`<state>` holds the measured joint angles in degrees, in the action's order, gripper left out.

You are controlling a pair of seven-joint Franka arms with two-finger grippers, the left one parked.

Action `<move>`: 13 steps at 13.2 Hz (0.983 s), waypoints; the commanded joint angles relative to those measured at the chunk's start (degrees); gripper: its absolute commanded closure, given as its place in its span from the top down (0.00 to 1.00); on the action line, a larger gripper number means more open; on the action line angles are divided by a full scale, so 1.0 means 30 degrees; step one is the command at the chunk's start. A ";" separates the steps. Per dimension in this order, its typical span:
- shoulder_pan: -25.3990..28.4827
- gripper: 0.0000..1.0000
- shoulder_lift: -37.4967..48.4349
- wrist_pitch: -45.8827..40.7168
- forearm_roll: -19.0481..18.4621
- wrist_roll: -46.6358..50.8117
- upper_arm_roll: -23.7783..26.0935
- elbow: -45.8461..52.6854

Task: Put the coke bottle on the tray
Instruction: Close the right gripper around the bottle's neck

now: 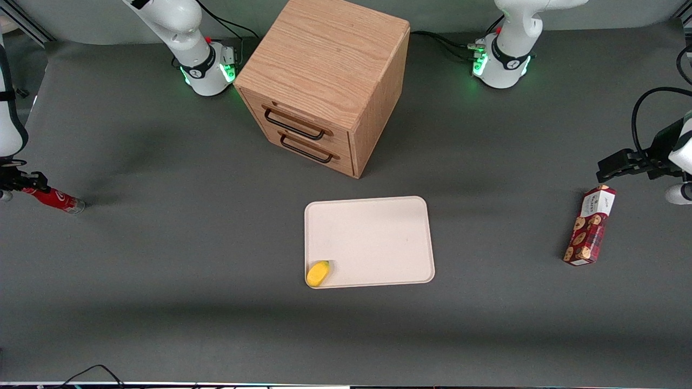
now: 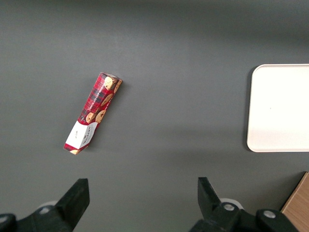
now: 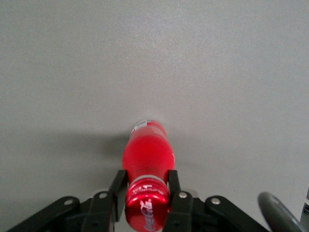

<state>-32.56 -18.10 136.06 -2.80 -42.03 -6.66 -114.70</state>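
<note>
The coke bottle (image 1: 54, 199) is red with a clear base and is held upright at the working arm's end of the table, its base close to the grey table top. My gripper (image 1: 24, 183) is shut on its cap end. In the right wrist view the bottle (image 3: 147, 154) sits between my gripper's (image 3: 147, 193) two black fingers, which press on its red cap. The cream-white tray (image 1: 373, 232) lies flat near the table's middle, in front of the wooden drawer cabinet. The tray also shows in the left wrist view (image 2: 280, 106).
A wooden drawer cabinet (image 1: 324, 81) with two dark handles stands farther from the front camera than the tray. A small yellow object (image 1: 318, 273) lies on the tray's near corner. A red cookie box (image 1: 590, 224) lies toward the parked arm's end; it also shows in the left wrist view (image 2: 92, 112).
</note>
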 commanded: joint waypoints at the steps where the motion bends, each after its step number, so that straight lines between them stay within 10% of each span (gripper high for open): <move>1: 0.0656 0.00 0.0055 0.0057 0.0143 -0.0086 -0.0155 0.0465; 13: 0.3002 0.00 0.0143 -0.6880 0.0085 0.8460 0.2942 0.7670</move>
<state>-24.21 -17.90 119.72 -2.62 -23.48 -1.01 -95.79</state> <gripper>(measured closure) 0.612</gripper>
